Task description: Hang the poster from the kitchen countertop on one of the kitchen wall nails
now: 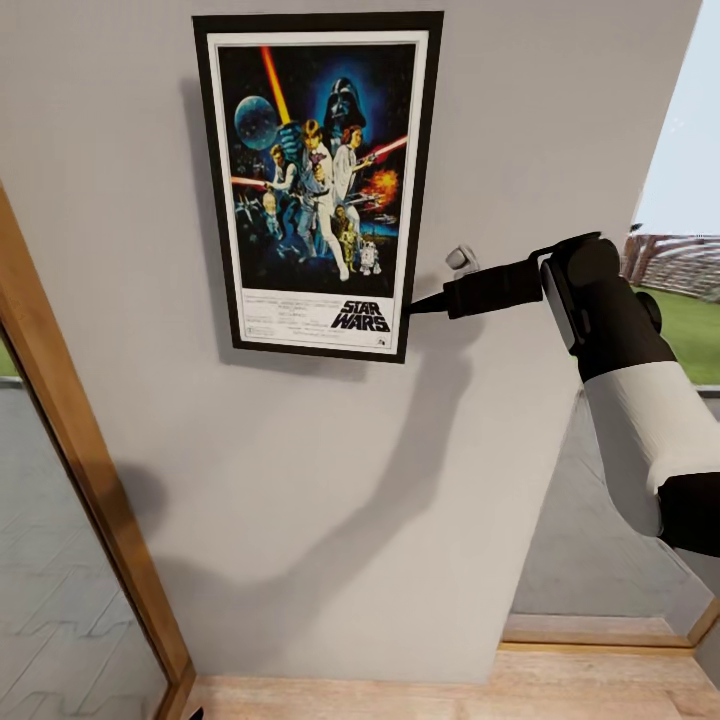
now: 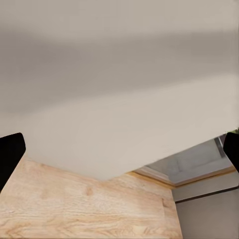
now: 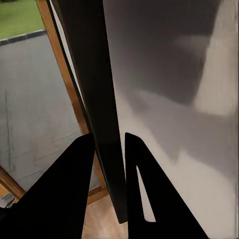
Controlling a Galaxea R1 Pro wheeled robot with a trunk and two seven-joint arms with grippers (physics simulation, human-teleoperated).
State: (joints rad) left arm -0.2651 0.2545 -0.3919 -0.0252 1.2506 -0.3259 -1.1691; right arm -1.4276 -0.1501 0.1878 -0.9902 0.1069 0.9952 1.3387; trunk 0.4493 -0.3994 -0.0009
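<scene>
The poster [image 1: 318, 185] sits high on the grey wall [image 1: 330, 500], at about 12 o'clock in the head view. The right gripper [image 1: 415, 304] pinches its lower right frame edge; the fingers [image 3: 74, 189] straddle the thin black edge. It looks stiff, flat and light, best held by the frame rim. The left gripper's fingertips [image 2: 10, 154] stand wide apart, empty
</scene>
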